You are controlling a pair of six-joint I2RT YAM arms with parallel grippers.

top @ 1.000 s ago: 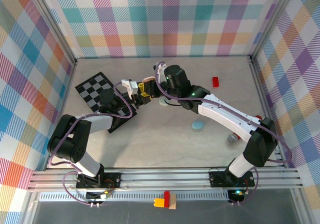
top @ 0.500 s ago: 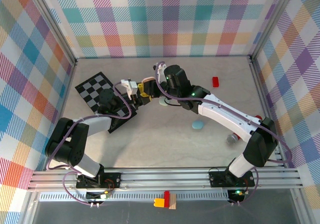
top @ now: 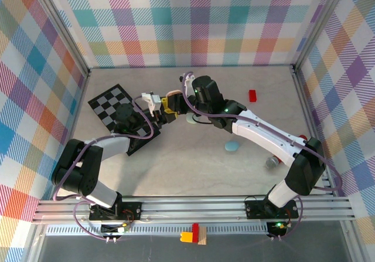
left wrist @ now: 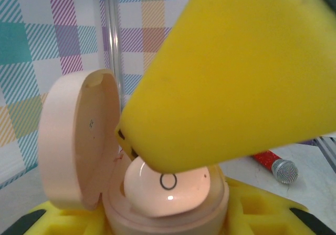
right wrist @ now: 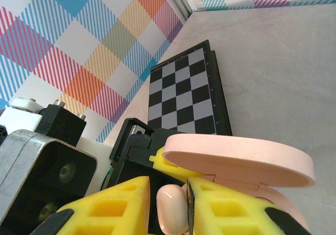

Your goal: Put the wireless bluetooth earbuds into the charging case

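Note:
A pink charging case stands with its lid swung open, and my left gripper is shut on its base. One pink earbud sits in the case's well. In the right wrist view this earbud lies between the yellow fingers of my right gripper, under the case's lid. It touches the right finger, and a thin dark gap shows at the left finger. From above, both grippers meet at the case at mid-left of the table.
A checkerboard mat lies under the left arm. A red block sits at the back right. A light blue oval case and a small microphone lie beside the right arm. Plaid walls enclose the table.
The left arm's elbow has shifted slightly. Both grippers have stayed together at the case.

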